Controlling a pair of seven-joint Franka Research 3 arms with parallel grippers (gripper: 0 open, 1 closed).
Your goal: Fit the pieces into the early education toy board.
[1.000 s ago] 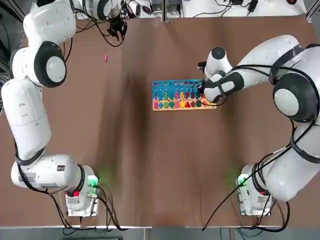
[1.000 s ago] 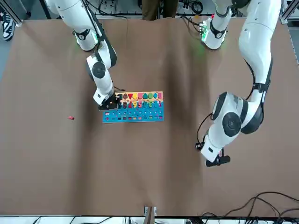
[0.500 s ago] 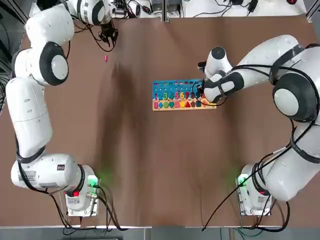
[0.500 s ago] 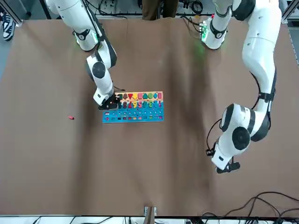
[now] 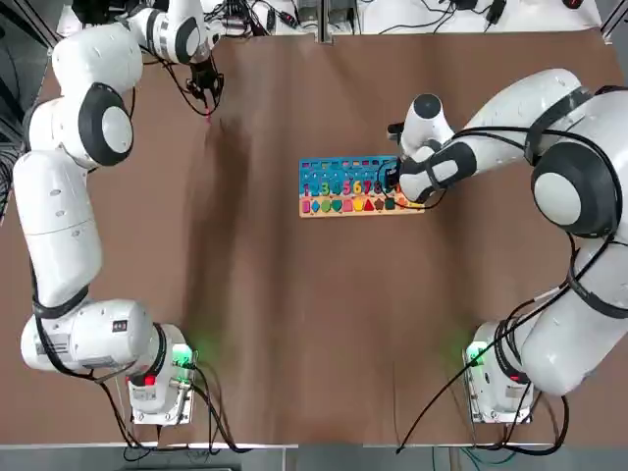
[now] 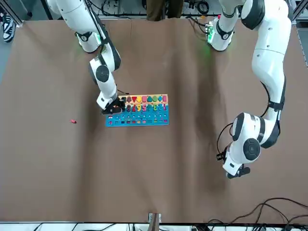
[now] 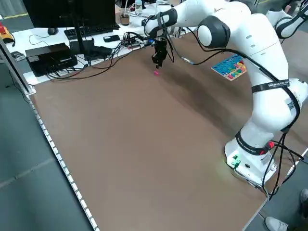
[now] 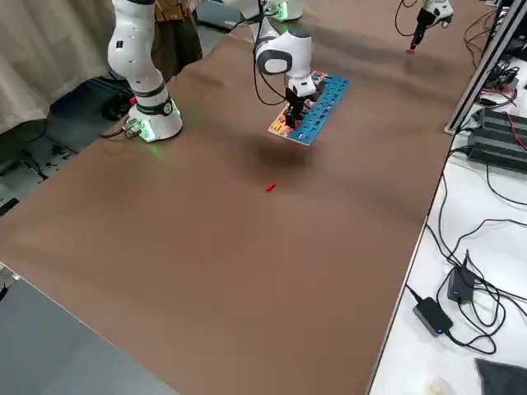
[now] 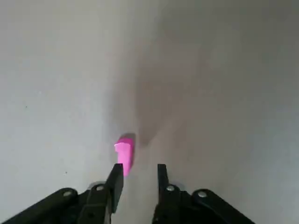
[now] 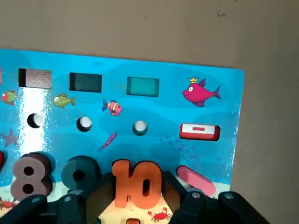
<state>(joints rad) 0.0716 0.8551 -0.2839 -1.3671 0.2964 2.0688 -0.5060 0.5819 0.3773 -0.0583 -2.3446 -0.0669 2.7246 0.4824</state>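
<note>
Left gripper (image 9: 137, 175) now beside pink piece (image 9: 124, 151)

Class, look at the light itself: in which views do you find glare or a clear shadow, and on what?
Right wrist view: a white glare stripe runs down the blue toy board. Left wrist view: a soft dark shadow spreads over the table beyond the pink piece. Top view: a blurry arm shadow darkens the table.

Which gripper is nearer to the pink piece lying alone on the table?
Left. The left gripper hovers right beside the pink piece, jaws slightly apart, while the right gripper is far off at the toy board end.
</note>
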